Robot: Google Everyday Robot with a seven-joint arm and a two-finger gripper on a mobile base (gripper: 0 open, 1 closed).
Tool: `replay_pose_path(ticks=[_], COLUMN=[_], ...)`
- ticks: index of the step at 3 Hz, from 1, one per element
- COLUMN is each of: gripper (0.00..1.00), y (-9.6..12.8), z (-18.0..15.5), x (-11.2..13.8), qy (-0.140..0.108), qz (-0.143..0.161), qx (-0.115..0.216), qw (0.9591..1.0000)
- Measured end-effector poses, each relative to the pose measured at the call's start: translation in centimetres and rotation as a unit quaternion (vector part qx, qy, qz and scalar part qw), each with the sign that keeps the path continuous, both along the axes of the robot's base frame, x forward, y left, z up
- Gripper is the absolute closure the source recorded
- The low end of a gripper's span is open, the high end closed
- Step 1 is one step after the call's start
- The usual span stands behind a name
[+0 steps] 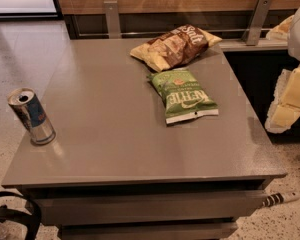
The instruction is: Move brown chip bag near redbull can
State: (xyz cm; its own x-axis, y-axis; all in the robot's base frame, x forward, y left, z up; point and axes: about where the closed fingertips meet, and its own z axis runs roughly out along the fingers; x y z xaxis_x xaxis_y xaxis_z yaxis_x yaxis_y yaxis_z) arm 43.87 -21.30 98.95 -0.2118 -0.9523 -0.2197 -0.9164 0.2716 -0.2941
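Note:
The brown chip bag point(175, 47) lies flat at the far edge of the grey table point(115, 134), dark brown and pale yellow with white lettering. The redbull can point(31, 116) stands upright near the table's front left corner, blue and silver, its top opened. They are far apart, at opposite corners. My gripper point(286, 109) shows as a pale yellow and white shape at the right edge of the view, beyond the table's right side, well right of the brown bag and touching nothing.
A green "Kettle" chip bag point(184, 96) lies just in front of the brown bag, right of centre. A wooden wall with metal brackets point(256, 20) runs behind the table. A striped cable point(282, 199) lies on the floor at right, and a black strap point(12, 214) shows at bottom left.

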Motion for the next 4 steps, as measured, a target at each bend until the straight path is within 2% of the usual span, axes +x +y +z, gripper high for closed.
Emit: replay_pose_path(ticks=[1, 2, 3, 4], gripper=[0.0, 0.0, 0.0, 0.0], y=[0.1, 0.8, 1.1, 1.3], z=[0.0, 0.2, 0.2, 1.1], x=[0.3, 4.5, 7.6, 12.7], qy=[-0.003, -0.049, -0.075, -0.112], qz=[0.0, 0.003, 0.005, -0.007], qx=[0.004, 0.058, 0.087, 0.091], qw=[1.0, 0.9971, 0.9934, 0.9896])
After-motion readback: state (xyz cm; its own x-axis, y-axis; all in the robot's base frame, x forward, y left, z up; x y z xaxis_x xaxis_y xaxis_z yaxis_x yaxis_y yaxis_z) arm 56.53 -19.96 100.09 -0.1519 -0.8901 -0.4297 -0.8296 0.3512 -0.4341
